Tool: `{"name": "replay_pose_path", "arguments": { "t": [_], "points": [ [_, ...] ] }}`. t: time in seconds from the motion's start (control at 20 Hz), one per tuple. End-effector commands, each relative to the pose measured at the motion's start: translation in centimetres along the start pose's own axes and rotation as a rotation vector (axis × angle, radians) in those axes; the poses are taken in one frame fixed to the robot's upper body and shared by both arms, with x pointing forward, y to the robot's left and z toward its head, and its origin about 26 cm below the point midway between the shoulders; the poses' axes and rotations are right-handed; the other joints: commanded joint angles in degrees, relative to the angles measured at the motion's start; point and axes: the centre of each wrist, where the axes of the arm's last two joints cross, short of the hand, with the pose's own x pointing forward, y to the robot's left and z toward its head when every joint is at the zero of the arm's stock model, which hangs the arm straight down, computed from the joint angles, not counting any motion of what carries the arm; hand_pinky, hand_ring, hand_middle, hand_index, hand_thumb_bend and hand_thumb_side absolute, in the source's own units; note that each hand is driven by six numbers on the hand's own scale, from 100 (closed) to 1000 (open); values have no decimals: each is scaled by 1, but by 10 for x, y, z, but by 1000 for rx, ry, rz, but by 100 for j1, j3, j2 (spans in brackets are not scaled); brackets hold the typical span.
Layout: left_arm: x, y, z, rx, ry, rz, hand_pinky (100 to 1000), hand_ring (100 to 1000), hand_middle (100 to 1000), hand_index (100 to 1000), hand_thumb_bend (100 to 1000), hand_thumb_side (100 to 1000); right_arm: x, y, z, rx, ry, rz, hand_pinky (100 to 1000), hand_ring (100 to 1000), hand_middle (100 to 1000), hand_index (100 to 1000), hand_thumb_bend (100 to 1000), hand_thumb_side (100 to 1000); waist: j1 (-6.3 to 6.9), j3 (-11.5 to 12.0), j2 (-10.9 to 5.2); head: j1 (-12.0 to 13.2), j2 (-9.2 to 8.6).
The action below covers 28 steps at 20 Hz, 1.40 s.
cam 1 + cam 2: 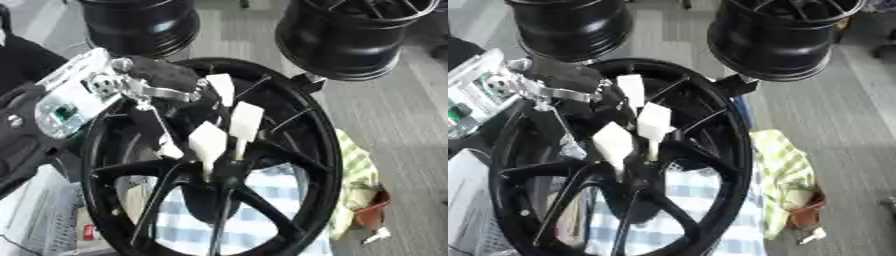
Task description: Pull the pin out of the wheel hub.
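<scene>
Left eye view: large black multi-spoke alloy wheel hub (297, 150) fills the centre, its face turned up toward the camera. Beneath it lies a blue-and-white checked cloth (262, 195), seen through the gaps between the spokes. Two more black wheel rims stand at the far edge, one upper left (140, 22) and one upper right (354, 35), the latter clear of the big hub's upper rim. A yellow-green checked cloth (785, 170) lies bunched just beside the hub on its right side, with a small reddish-brown object (807, 215) at its lower end. Grey floor (850, 125) beyond.

Left arm enters from the upper left, its white and silver forearm housing (74, 92) showing a green circuit board. Left hand (166, 80) sits over the hub's upper left rim; its metal and black fingers (208, 142) extend toward the centre. The white pin heads and the spokes block most of the hub's middle.

Pin (238, 149): three pins with white block-shaped heads are visible, near the hub centre, with thin pale stems showing below the nearer two. The fingers are spread apart, not pinching them.

Right hand: not visible in either view.
</scene>
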Motion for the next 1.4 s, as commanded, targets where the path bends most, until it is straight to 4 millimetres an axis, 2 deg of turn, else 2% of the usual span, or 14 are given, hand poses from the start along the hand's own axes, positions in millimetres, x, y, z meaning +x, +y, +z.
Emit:
{"name": "replay_pose_path", "arguments": {
  "t": [0.05, 0.65, 1.0, 1.4],
  "points": [
    [-1, 5, 2, -153, -89, -127, 825, 758, 633, 863, 356, 312, 8, -5, -5, -42, -11, 1, 751, 647, 644, 750, 125, 323, -3, -9, -105, 13, -6],
    [6, 11, -5, -110, -122, -61, 788, 696, 545, 809, 271, 368, 5, -6, -5, -63, -5, -2, 752, 648, 644, 750, 130, 314, 8, -26, -124, 17, -9],
    [11, 16, -4, -96, -115, -38, 744, 624, 469, 712, 223, 391, 4, -7, -5, -76, -2, -4, 752, 648, 643, 750, 139, 308, 28, -33, -141, 19, 3],
    [13, 18, 1, -90, -109, -35, 700, 571, 416, 635, 199, 306, 3, -7, -5, -86, 1, -6, 751, 647, 643, 750, 154, 316, 30, -10, -172, 21, 6]
  ]
}}
